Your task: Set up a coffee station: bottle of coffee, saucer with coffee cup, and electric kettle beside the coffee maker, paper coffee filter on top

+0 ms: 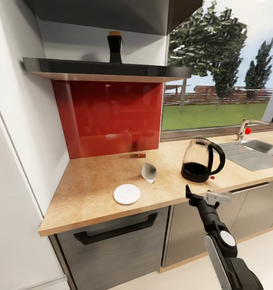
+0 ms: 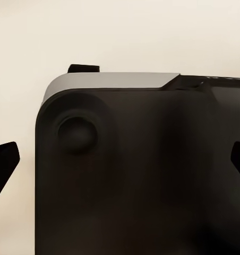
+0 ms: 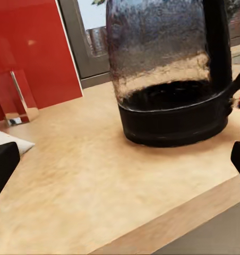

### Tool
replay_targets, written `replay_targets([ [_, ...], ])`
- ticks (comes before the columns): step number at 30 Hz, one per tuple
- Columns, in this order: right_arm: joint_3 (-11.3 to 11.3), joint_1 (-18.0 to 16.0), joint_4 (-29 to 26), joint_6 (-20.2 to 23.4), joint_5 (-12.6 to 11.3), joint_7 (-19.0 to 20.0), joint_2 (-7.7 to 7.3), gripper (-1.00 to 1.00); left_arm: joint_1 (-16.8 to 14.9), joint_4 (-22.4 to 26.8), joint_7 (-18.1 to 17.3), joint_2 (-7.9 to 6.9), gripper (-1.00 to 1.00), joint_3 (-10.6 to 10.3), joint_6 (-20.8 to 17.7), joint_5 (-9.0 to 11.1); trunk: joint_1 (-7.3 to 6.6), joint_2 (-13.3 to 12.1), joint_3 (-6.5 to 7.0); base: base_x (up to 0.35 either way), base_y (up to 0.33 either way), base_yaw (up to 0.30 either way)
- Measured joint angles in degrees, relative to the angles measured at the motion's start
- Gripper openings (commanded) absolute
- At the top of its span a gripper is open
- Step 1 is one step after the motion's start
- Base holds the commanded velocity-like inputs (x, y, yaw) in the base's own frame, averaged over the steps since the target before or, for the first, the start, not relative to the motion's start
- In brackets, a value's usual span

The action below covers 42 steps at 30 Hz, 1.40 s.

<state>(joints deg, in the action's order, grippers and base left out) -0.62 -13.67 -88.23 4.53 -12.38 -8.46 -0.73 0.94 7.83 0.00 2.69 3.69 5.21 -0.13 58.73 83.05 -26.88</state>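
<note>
Head view findings: the electric kettle (image 1: 201, 160) stands upright on the bench (image 1: 88, 189), toward the sink side, with its black handle turned to the sink (image 1: 257, 152). The saucer (image 1: 127, 193) lies flat near the front edge, and the paper coffee filter (image 1: 149, 172) rests just beside it, toward the red backsplash (image 1: 108, 117). The two are close but apart. A dark bottle with a yellow cap, judged to be the bottle of coffee (image 1: 114, 47), stands on the kitchen shelf (image 1: 104, 68) above.

The right tool (image 1: 201, 197) is held just off the front edge of the bench, below and in front of the kettle, not touching it. The right wrist view looks straight at the kettle's black base (image 3: 176, 119), with one dark fingertip at each side of the picture, so the fingers stand spread and carry nothing.

The left tool (image 2: 120, 159) likewise shows fingertips spread wide, against a dark rounded housing (probably part of the robot itself, though this cannot be confirmed).

Assessment: the step in hand appears to be the approach to the paper coffee filter. The next move calls for bringing the spread fingers left and forward to the paper coffee filter and closing squarely.
</note>
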Motion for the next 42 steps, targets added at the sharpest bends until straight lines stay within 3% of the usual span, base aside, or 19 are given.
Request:
replay_targets([
  [4,0.1,-4.66,-0.01,6.61,0.18,0.06,-0.02,1.0,0.0,-0.01,0.0,-0.06,1.0,0.06,0.0,-0.02,0.0,0.0,0.0,0.0,0.103,0.0],
  [8,0.62,-11.08,0.01,19.49,0.31,0.2,0.03,1.0,-0.01,-0.01,0.0,-0.09,1.0,0.1,0.0,-0.03,0.0,0.0,0.0,0.0,0.253,0.0],
  [13,2.12,-13.39,0.08,26.4,0.31,0.21,0.11,1.0,-0.02,-0.1,0.0,-0.09,1.0,0.41,0.0,-0.08,0.0,0.0,0.0,0.0,0.123,0.0],
  [18,2.41,-13.65,0.37,27.48,0.49,-0.16,0.32,1.0,-0.01,-0.37,0.0,-0.16,1.0,0.48,0.0,-0.1,0.0,0.0,0.0,0.0,0.017,0.0],
  [22,2.62,-13.97,1.23,27.87,0.53,-4.6,0.51,1.0,-0.01,-0.44,0.0,-0.17,1.0,0.48,-0.04,-0.1,0.0,0.0,0.0,0.0,0.134,0.0],
  [26,5.64,-15.57,1.49,31.54,0.43,-7.52,0.62,1.0,-0.01,-0.39,0.0,-0.18,1.0,0.48,-0.06,-0.1,0.0,0.0,0.0,0.0,0.128,0.0],
  [42,6.77,-16.0,3.7,33.29,0.69,-7.95,1.0,1.0,0.08,-0.82,0.01,0.26,1.0,0.4,-0.68,-0.2,0.0,0.01,0.0,0.121,0.063,0.0],
])
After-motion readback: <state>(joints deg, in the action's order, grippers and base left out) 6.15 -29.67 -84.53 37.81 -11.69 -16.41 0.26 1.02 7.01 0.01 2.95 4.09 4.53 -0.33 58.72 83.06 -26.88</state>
